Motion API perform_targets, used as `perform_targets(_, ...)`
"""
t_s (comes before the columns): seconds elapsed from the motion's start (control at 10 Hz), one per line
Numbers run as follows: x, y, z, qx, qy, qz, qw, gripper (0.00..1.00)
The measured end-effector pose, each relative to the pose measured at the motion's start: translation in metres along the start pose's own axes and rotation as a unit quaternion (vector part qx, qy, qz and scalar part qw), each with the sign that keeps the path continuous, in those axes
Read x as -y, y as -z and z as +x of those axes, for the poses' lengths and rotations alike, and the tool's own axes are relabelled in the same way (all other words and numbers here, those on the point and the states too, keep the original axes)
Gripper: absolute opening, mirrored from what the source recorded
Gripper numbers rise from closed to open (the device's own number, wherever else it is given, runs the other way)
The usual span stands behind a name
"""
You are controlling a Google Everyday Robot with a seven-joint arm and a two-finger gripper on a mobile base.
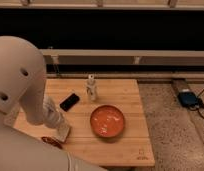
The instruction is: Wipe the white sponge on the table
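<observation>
The claw (61, 128) is found closed on the white sponge (64, 133), held against the worktop (130, 145) directly beneath it. A red-orange bowl (108, 121) is noted near the claw's right.

The matt, slatted wooden table (126, 94) is carrying a glossy red-orange bowl (108, 121), while the smooth, pale plastic-looking gripper (62, 131) is hanging low at its near left.

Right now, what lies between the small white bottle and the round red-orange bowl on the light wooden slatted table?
Bare table slats only, in the camera view, between bottle and bowl. The gripper sits low left of the bowl.
</observation>
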Motion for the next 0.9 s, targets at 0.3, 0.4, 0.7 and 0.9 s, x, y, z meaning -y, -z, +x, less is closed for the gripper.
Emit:
perform_targets(0.3,0.001,-0.009,-0.019,0.010,-0.013,0.002,0.9999,0.00)
perform_targets(0.4,0.006,-0.012,-0.030,0.015,-0.025,0.004,0.9996,0.00)
perform_targets(0.7,0.024,-0.019,-0.049,0.023,-0.054,0.010,0.9982,0.00)
perform_targets(0.9,0.037,-0.026,-0.061,0.028,-0.074,0.018,0.9967,0.00)
